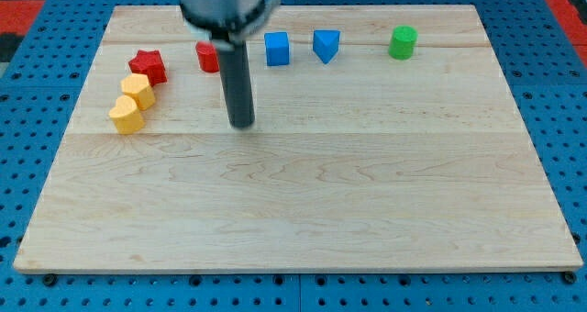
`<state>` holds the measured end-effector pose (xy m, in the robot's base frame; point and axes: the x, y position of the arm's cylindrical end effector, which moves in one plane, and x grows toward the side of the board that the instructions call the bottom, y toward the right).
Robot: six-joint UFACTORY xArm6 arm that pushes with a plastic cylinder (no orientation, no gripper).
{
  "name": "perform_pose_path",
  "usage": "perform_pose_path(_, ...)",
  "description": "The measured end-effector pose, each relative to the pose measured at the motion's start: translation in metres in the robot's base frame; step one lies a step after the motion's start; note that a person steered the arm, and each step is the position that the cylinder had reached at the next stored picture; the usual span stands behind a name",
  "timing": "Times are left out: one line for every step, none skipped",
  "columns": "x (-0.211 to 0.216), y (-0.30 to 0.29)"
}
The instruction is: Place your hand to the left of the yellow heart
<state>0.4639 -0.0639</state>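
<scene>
The yellow heart [127, 115] lies at the view's left on the wooden board [303, 211], touching a yellow hexagon [138, 90] just above it. My tip [241, 124] rests on the board well to the right of the yellow heart, at about the same height in the view. The dark rod rises from the tip to the arm's grey end at the view's top. Nothing lies between the tip and the heart.
A red star [147, 65] sits above the yellow hexagon. A red block [208, 57] is partly hidden behind the rod. A blue cube [277, 49], a blue triangle block [326, 45] and a green cylinder [402, 42] line the top.
</scene>
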Motion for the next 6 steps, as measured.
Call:
perform_pose_path(0.077,-0.019)
perform_pose_path(0.125,-0.090)
perform_pose_path(0.119,-0.175)
perform_pose_path(0.083,-0.215)
perform_pose_path(0.013,-0.212)
perform_pose_path(-0.053,-0.200)
